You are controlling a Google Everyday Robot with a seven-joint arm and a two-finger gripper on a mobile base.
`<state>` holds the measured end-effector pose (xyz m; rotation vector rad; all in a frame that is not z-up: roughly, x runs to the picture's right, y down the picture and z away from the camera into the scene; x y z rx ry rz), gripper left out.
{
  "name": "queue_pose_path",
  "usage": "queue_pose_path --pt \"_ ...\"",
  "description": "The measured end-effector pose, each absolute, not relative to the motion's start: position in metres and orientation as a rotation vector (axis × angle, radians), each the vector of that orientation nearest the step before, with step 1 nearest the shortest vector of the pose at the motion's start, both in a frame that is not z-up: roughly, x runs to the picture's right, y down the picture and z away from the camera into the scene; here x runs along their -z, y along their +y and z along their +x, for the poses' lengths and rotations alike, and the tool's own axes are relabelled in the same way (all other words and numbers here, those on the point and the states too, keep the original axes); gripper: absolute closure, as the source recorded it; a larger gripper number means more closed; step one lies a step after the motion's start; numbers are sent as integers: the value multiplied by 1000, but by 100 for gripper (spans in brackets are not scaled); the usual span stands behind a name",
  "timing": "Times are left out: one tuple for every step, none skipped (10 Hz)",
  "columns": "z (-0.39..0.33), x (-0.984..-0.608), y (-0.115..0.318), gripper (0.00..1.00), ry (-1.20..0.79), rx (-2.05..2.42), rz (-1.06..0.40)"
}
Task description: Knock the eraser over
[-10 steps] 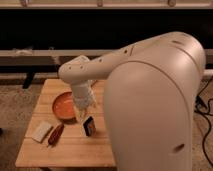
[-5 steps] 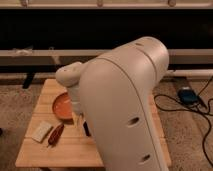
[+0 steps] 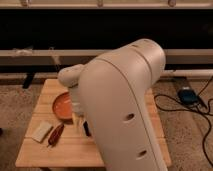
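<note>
Looking at the gripper (image 3: 77, 119) hanging low over the wooden surface (image 3: 75, 150), tucked in under the bulky white arm (image 3: 125, 100) that fills the middle of the view. Cannot tell whether open or closed, with the arm's shell crowding it from the picture's right.

Spotting the eraser (image 3: 86, 129) just beside the gripper, on its picture-right side and a shade nearer the camera: a small dark block on the surface, half hidden by the arm. Seems to be standing upright, though hard to be sure from this angle. Cannot say if touching the gripper or only very close.

Moving out to picture-left of the gripper, finding the orange bowl (image 3: 61, 106), right next to it and sitting flat on the surface, far bigger than the eraser. Further left and nearer the camera, picking out the slim reddish-brown object (image 3: 55, 135), lying at a slant, and just beyond it the pale flat pad (image 3: 42, 131), near the surface's left edge. Both well apart from the eraser.

Off the surface, away to picture-right of the arm, noting a dark box (image 3: 187, 95) on the speckled floor, with black cables (image 3: 205, 117) trailing from it.
</note>
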<state>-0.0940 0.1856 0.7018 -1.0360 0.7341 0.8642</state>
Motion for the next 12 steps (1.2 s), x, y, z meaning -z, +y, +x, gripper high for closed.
queue_pose_path --pt "-96 -704 185 34 695 -898 -1048" --pt "-102 -704 183 34 648 -914 -1039" --pt "-110 -704 179 34 590 -925 -1018" --pt "-115 -703 177 34 559 -924 -1008" --pt "-123 -702 173 34 517 -921 -996" --pt "-128 -701 170 34 485 -920 -988" --pt "-132 -702 167 34 456 -918 -975" --pt "-138 -702 165 34 441 -908 -969" --pt "-145 -704 164 34 427 -893 -964" --pt "-154 -705 163 34 414 -874 -962" --pt "-157 -706 161 34 402 -864 -959" --pt "-160 -704 158 34 380 -859 -956"
